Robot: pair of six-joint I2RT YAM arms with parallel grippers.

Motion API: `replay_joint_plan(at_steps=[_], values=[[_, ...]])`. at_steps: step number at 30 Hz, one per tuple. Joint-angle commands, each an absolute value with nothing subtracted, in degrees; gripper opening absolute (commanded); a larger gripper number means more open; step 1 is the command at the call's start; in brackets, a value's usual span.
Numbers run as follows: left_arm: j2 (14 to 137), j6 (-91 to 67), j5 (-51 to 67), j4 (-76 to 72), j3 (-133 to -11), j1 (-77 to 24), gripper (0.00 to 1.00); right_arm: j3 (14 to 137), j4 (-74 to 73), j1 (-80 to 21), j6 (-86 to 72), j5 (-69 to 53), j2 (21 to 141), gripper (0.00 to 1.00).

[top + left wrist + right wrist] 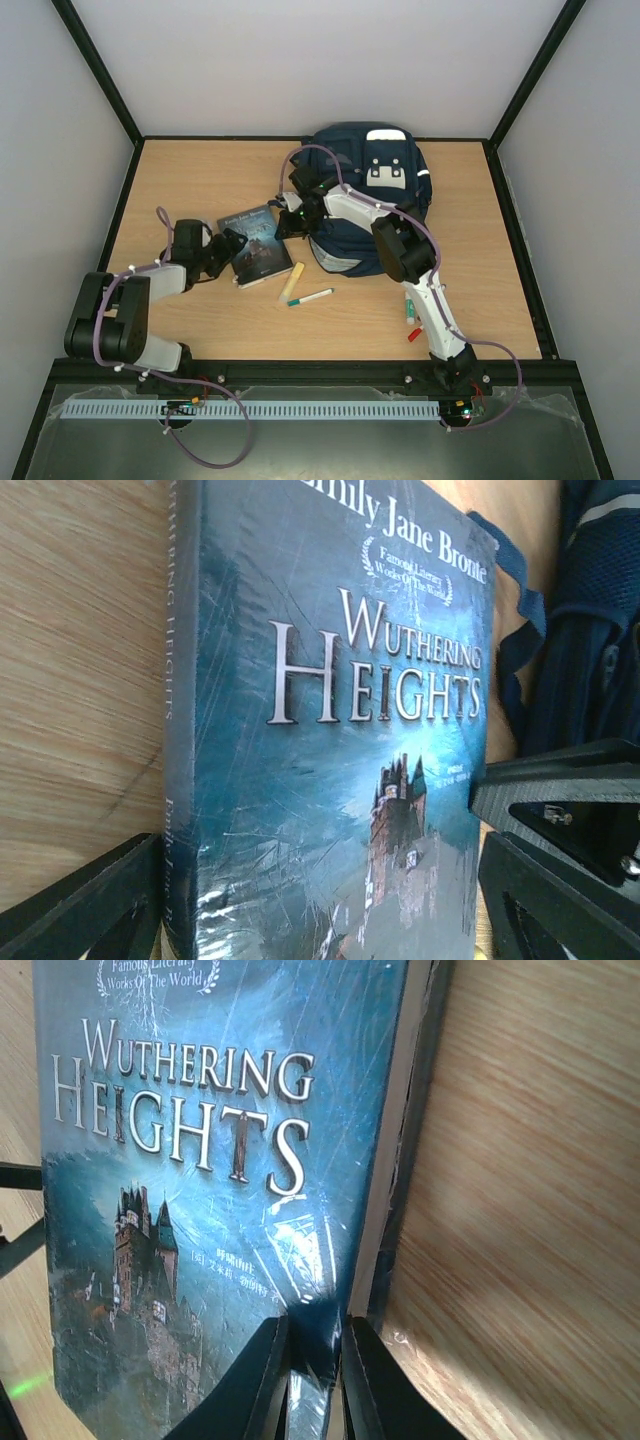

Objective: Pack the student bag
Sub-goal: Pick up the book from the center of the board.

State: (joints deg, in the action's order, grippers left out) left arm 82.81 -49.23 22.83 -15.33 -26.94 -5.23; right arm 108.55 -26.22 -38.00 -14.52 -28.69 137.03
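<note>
The navy student bag [360, 150] lies at the back of the table, partly under my right arm; its strap and mesh side [600, 610] show in the left wrist view. A teal book, "Wuthering Heights" [255, 245] [330, 730] [200, 1160], lies just left of the bag. My right gripper [285, 222] [315, 1380] is shut on the book, pinching its page-side edge about midway along. My left gripper [225, 250] [315, 825] is open wide, one finger beside the spine and the other beside the opposite edge.
A yellow highlighter [291, 282] and a green-capped pen [311, 297] lie in front of the book. A green marker [410, 305] and a red one [414, 335] lie beside my right arm. Black frame rails border the wooden table [200, 180].
</note>
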Motion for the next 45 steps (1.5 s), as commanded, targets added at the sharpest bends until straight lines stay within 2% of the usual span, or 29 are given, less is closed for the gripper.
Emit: replay_joint_plan(at_steps=[1,6,13,16,34,45], values=[[85.34,-51.89,33.50,-21.11,-22.76,-6.24,0.87,105.27,-33.40,-38.50,-13.18,-20.80,146.16,0.15],[79.03,-52.93,35.70,-24.04,-22.37,-6.33,0.85,105.28,-33.44,-38.50,-13.11,-21.50,146.51,0.15],[69.10,-54.40,32.95,-19.49,-24.18,-6.24,0.81,105.47,-33.44,-38.50,-13.18,-22.00,146.42,0.16],[67.46,-55.79,31.83,-19.15,-24.06,-6.24,0.82,105.48,-33.48,-38.63,-13.16,-22.62,146.34,0.17],[71.45,-64.57,34.50,-30.46,-26.04,-6.39,0.72,104.98,-33.40,-39.17,-12.96,-23.03,146.07,0.18],[73.91,-64.22,33.80,-28.63,-28.53,-6.41,0.58,104.95,-33.33,-39.28,-12.92,-23.30,146.58,0.19]])
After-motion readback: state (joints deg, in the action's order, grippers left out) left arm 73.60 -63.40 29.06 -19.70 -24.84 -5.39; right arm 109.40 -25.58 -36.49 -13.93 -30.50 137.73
